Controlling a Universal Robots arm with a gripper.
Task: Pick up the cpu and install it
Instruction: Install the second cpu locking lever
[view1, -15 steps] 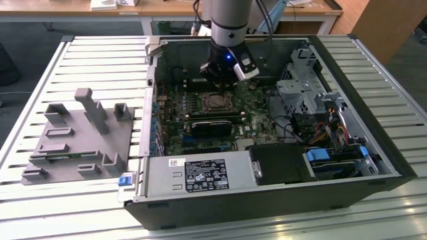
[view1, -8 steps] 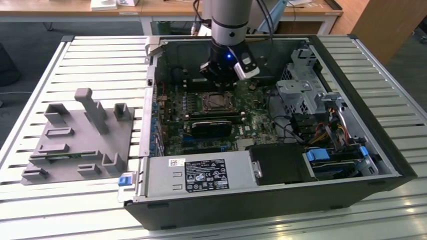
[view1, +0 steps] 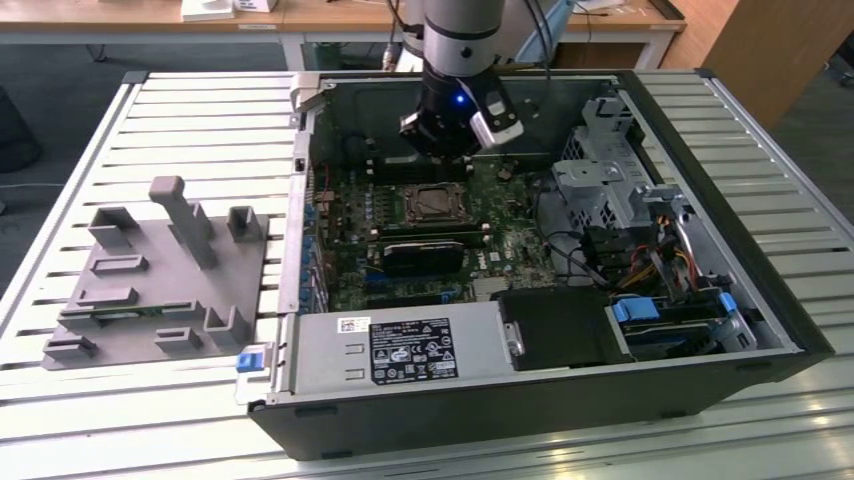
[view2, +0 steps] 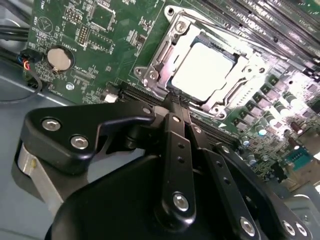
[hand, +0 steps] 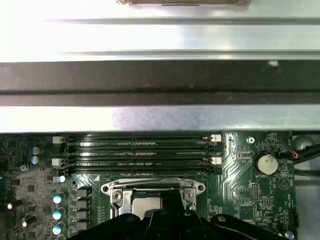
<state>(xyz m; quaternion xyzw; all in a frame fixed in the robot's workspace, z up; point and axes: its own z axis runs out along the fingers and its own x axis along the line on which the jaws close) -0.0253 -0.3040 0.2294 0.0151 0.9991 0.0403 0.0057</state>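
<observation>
1. I am seeing the gripper (view1: 451, 135) hanging inside the open computer case (view1: 694, 330), over the far part of the motherboard (view1: 400, 250), just beyond the socket (view1: 434, 203) in the exterior view.
2. In the second wrist view the gripper (view2: 179, 107) fingers (view2: 175, 135) are lying pressed together, with nothing pinched between them.
3. The cpu (view2: 202, 70) is sitting flat in the socket frame (view2: 160, 55), its silver-grey top facing up, and the gripper tips are hovering just beside the frame's edge, apart from the chip.
4. In the first wrist view I am looking past the gripper (hand: 167, 197) at the cpu (hand: 145, 202) in its metal frame, with the row of memory slots (hand: 137, 152) beyond it.
5. A coin battery (view2: 59, 57) is showing on the green board, near the socket.
6. The grey tray with upright pegs (view1: 160, 270) is resting on the slatted surface (view1: 80, 150), beside the case on the exterior view's left.
</observation>
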